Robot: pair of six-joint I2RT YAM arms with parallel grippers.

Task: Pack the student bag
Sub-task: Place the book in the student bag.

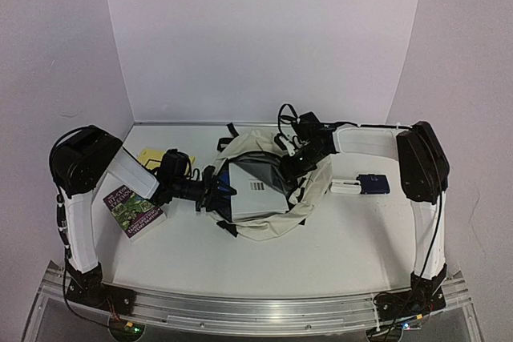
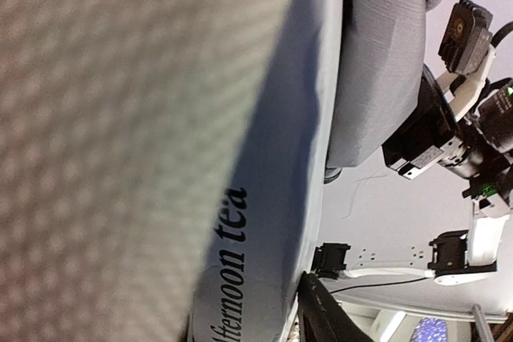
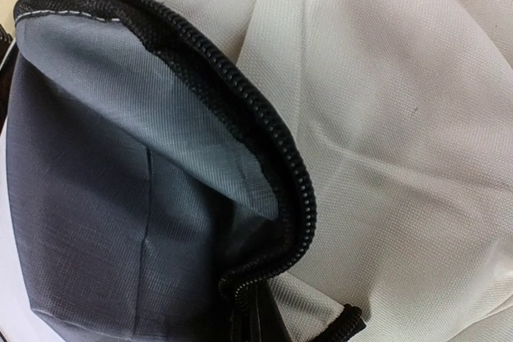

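Right now we see the student bag [image 1: 311, 195] lying near the middle of the table [image 1: 337, 246], with its mouth open toward the left arm. Our right gripper [image 1: 290, 167] is at the far rim of that mouth. Its jaws are pinched tight on the rim, and the wrist view shows the black zipper [image 3: 268, 138] running down into them, with cream cloth on one side and the grey lining [image 3: 112, 206] on the other. Our left gripper [image 1: 220, 190] is at the near side of the mouth. Its jaws are about half closed and they clamp the edge of a white book [image 1: 255, 190]. The book is partly inside the bag, and up close we can read "Afternoon tea" on it. A second book [image 1: 132, 212] with a green picture lies under the left arm. A yellow pad [image 1: 151, 155] lies behind that arm. A small blue thing [image 1: 373, 184] lies to the right of the bag, near the right arm.
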